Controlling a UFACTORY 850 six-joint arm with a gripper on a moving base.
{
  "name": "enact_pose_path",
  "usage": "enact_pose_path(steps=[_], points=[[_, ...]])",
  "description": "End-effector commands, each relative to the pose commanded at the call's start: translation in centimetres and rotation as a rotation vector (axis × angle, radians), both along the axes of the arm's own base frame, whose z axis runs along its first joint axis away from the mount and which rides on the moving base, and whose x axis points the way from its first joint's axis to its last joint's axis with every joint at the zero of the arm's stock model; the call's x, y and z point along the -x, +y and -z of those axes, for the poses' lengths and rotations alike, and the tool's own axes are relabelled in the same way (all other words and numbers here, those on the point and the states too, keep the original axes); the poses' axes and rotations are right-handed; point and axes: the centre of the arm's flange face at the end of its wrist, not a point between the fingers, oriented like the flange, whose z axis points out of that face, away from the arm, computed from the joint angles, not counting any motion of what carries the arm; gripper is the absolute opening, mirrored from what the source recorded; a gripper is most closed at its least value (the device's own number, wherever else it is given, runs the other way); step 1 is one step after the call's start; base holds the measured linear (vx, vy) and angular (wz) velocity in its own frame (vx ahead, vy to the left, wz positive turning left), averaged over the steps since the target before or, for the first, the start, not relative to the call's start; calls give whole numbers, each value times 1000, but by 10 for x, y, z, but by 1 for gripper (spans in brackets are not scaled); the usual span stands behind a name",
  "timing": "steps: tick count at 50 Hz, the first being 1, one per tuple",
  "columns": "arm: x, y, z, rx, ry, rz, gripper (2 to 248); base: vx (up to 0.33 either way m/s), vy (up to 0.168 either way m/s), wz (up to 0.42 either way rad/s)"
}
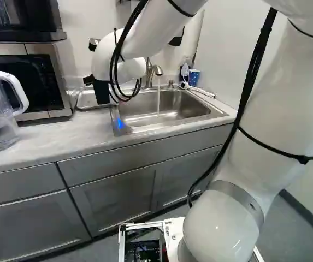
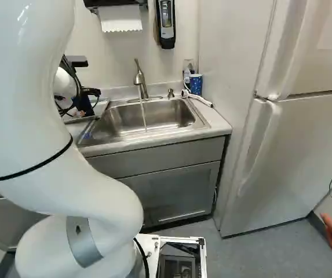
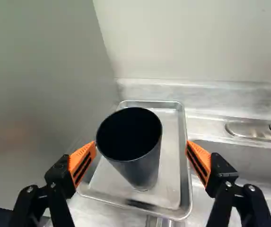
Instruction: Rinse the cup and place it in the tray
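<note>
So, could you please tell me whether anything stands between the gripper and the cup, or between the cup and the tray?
Nothing visible does: the cup is between the open fingers of the gripper, and it already stands upright in the tray.

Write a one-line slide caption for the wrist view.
Gripper open, its fingers to either side of a dark cup standing in a metal tray beside the sink.

Glossy wht arm [image 1: 279, 114], blk cables [image 1: 259, 50], blk ties [image 1: 301, 159], gry jt band [image 2: 84, 248]; blk tool [image 1: 102, 91] w/ orange pads [image 3: 200, 160].
</note>
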Motion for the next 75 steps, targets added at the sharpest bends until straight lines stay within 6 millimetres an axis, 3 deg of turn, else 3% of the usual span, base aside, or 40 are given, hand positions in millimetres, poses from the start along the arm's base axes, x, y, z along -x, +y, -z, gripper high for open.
enact_pose_path(steps=[58, 75], points=[[8, -6, -64, -70, -104, 1, 247, 0, 0, 0], [13, -23, -83, -73, -147, 12, 247, 0, 0, 0]])
